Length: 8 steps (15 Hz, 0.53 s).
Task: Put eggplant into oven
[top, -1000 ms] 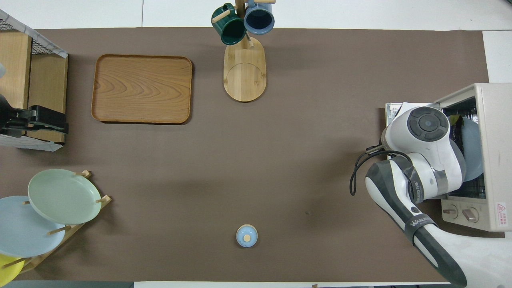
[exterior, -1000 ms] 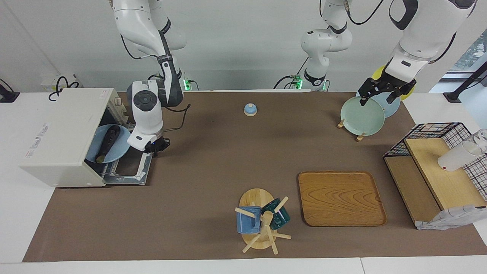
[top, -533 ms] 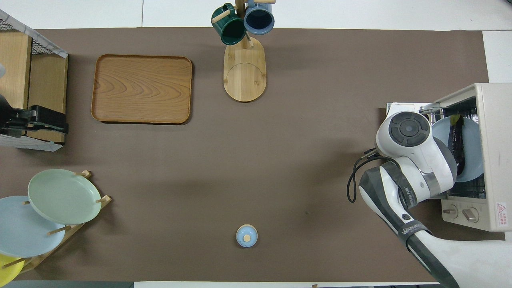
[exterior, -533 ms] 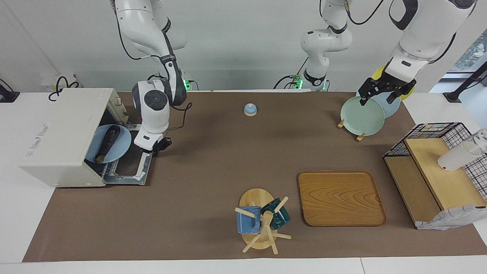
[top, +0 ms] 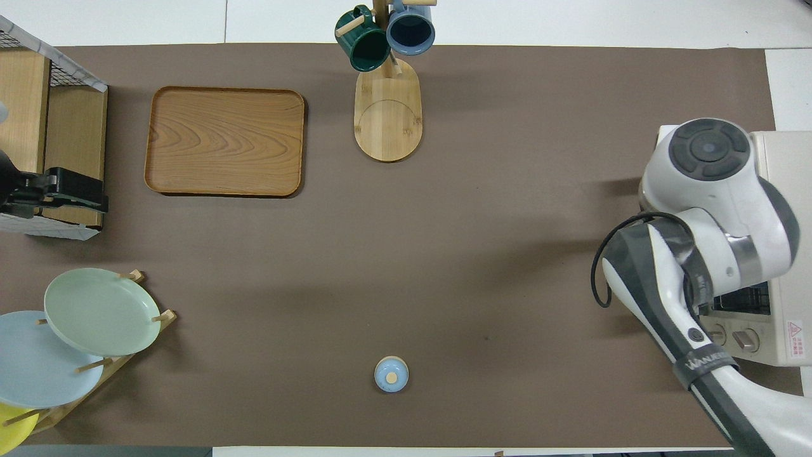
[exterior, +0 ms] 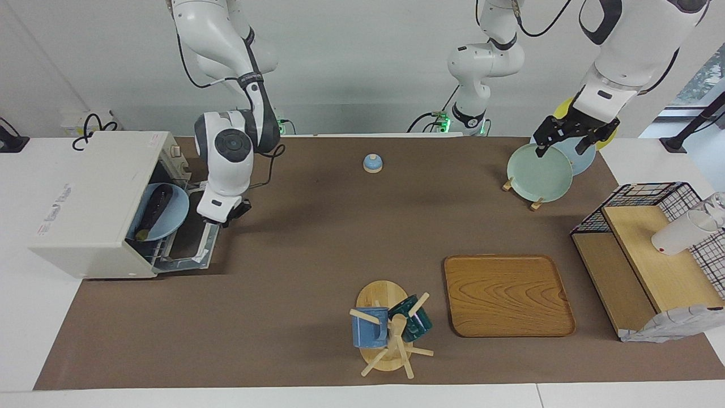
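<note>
The cream-white oven (exterior: 85, 204) stands at the right arm's end of the table. Its door (exterior: 190, 241) hangs partly raised. The dark eggplant (exterior: 152, 208) lies on a light blue plate (exterior: 173, 211) on the rack inside the oven. My right gripper (exterior: 222, 218) is at the door's outer edge. In the overhead view the right arm covers the oven's (top: 786, 190) opening and hides the eggplant. My left gripper (exterior: 562, 141) waits in the air by the plate rack; it also shows in the overhead view (top: 89, 195).
A plate rack (exterior: 541, 170) and a wire-and-wood shelf (exterior: 651, 260) stand at the left arm's end. A wooden tray (exterior: 507, 294) and a mug tree (exterior: 388, 328) lie farther from the robots. A small blue knob (exterior: 372, 163) sits nearer.
My right gripper has risen at the oven door's outer edge and the door has tilted up from flat. The plate with the eggplant sits a little deeper. The left arm has not moved.
</note>
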Each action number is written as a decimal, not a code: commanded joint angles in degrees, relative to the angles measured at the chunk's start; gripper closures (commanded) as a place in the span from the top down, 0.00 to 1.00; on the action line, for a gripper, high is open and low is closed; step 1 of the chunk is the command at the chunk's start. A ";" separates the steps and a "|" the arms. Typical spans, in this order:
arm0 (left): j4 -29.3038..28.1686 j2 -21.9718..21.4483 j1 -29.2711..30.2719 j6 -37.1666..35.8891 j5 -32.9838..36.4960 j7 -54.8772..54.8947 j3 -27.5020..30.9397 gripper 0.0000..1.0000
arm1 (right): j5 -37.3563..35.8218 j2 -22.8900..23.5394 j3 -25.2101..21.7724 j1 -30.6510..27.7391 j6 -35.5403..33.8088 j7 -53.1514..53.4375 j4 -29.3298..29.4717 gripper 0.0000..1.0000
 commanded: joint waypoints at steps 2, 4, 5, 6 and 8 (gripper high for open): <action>-0.80 -0.91 0.78 -0.44 0.67 0.31 -0.43 1.00 | -0.67 0.01 -1.40 -6.56 2.80 -8.61 1.61 0.00; -0.80 -0.91 0.78 -0.44 0.67 0.31 -0.43 1.00 | 0.93 -0.96 -1.49 -9.02 1.83 -11.78 2.14 0.00; -0.80 -0.91 0.69 -0.44 0.67 0.31 -0.43 1.00 | 1.11 -1.14 -1.49 -9.21 1.65 -12.40 2.75 0.00; -0.80 -0.91 0.78 -0.35 0.67 0.31 -0.43 1.00 | 1.19 -1.23 -1.49 -9.30 0.61 -12.49 3.80 0.00; -0.80 -0.91 0.78 -0.53 0.67 0.31 -0.43 1.00 | 4.59 -1.14 -1.23 -8.86 -4.29 -12.32 7.83 0.00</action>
